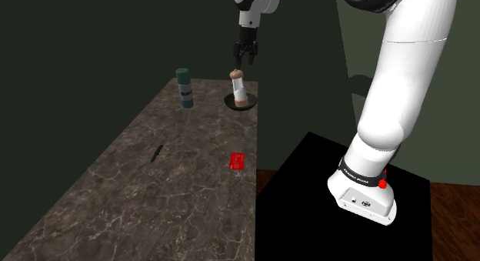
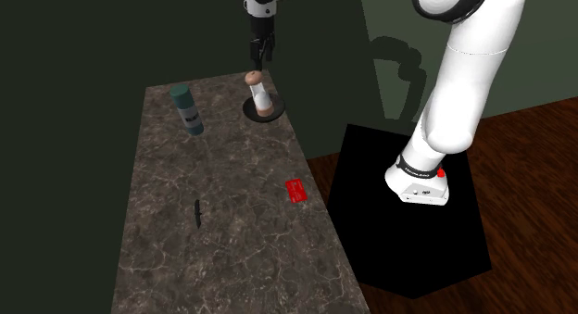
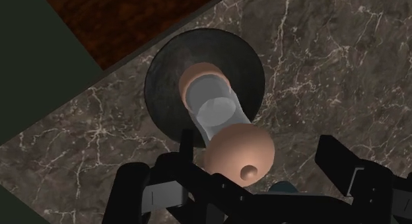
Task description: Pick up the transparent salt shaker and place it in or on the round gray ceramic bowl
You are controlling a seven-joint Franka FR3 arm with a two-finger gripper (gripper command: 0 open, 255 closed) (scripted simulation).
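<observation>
Gripper (image 1: 245,61), jaws apart, hangs over salt shaker (image 1: 240,88) standing in dark bowl (image 1: 228,102), teal canister (image 1: 184,87) nearby

White arm, dark joints, black hand

The arm (image 1: 400,75) is made up of smooth, rounded white segments, parted by dark grey joints where one shell is met by the next. Its foot (image 1: 361,199) is formed as a squat white block with a small dark mark on the side. A black band (image 1: 360,172) with fine white lettering is wrapped just above it, and two red spots (image 1: 383,183) are set beside that band. The gripper (image 1: 245,64) is rendered mostly in black — its two fingers (image 3: 340,160) are blocky, and pale grey plates are set into them.
</observation>
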